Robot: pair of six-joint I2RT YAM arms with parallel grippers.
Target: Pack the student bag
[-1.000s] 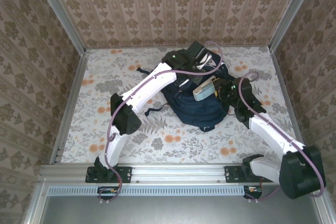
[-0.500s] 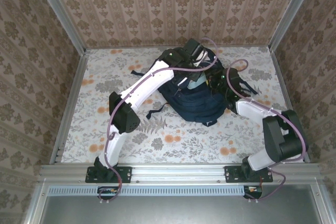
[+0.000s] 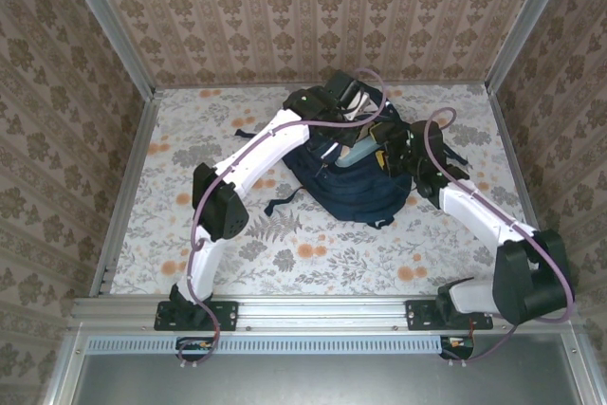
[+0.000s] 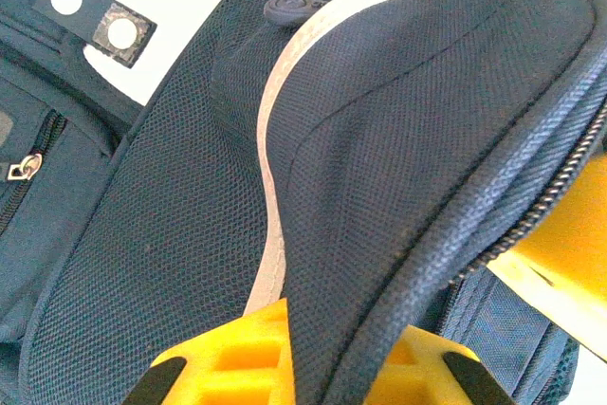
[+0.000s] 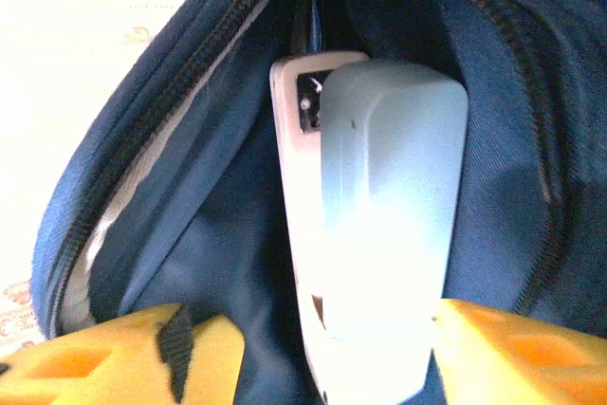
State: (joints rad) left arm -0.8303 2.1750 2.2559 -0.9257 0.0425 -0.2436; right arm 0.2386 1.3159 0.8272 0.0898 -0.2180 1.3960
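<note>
The navy student bag (image 3: 349, 194) lies at the far middle of the table, its main zip gaping. My left gripper (image 3: 351, 104) is shut on the bag's upper flap (image 4: 379, 139), whose fabric passes between the yellow fingers (image 4: 242, 353) and is held up. My right gripper (image 3: 386, 154) reaches into the opening from the right. In the right wrist view a pale blue and white stapler-like object (image 5: 389, 225) stands inside the bag (image 5: 218, 215). The right gripper (image 5: 332, 343) is open around it: the right finger (image 5: 503, 348) touches it, the left finger stands apart.
The table has a flower-patterned cloth (image 3: 313, 253) and patterned walls on three sides. A dark strap (image 3: 277, 202) trails from the bag's left side. Both arms cross over the bag's top; free surface lies to the left and near side.
The right arm carried the pale blue object further into the opening, and its jaws have spread apart. The left gripper kept its hold on the flap.
</note>
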